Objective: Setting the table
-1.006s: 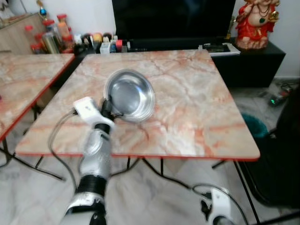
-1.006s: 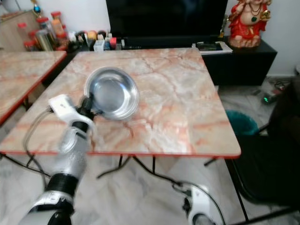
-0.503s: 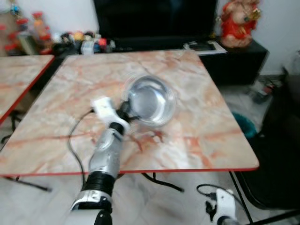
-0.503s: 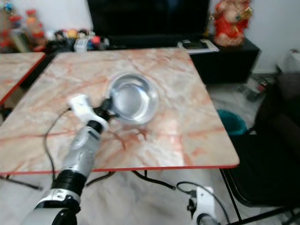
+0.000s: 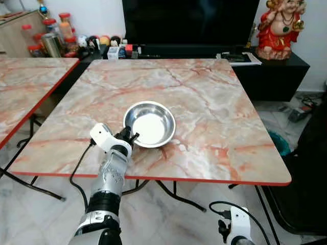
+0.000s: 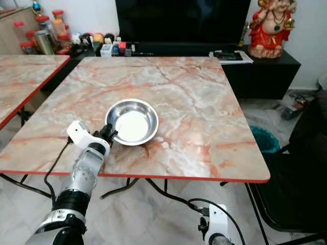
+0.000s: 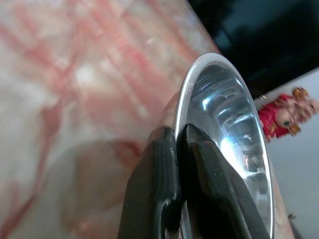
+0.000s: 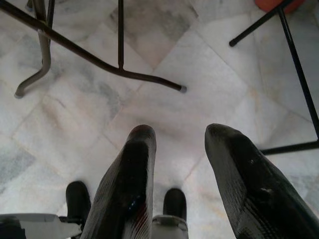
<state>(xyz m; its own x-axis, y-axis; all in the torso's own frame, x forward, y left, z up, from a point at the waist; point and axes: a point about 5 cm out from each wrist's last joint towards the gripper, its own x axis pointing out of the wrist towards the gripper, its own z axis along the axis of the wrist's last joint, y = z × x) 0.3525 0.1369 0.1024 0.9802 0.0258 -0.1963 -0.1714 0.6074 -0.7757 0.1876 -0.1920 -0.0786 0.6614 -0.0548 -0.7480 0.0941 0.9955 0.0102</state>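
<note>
Held just above the marble-patterned desk (image 5: 214, 117), a shiny steel bowl (image 5: 149, 123) hangs at a tilt, a little toward the robot's left of the desk's middle and closer to the near, red-trimmed edge than to the far one. The left tool (image 5: 129, 137) reaches over that near edge on its silver arm and has its two black fingers (image 7: 164, 184) pinched together on the bowl's near rim, one finger outside the wall and one inside, as the left wrist view shows close up. The bowl's inside is bare and bright with reflected light.

The right tool (image 8: 182, 164) hangs low beside the robot, below desk height, with its fingers spread apart and nothing between them; beneath it lie pale marble floor tiles (image 8: 149, 55) and the dark metal legs (image 8: 99, 59) of the desk.

Beyond the desk's far edge stands a low black cabinet (image 5: 276, 71) carrying a large dark screen (image 5: 189, 23), a red and gold figurine (image 5: 282, 28) at the robot's right end, and a cluster of small bottles and jars (image 5: 102, 46) toward the left. A second desk (image 5: 25, 87) of the same pattern stands just to the robot's left, apart from the first. A black chair (image 5: 309, 168) stands at the right.
</note>
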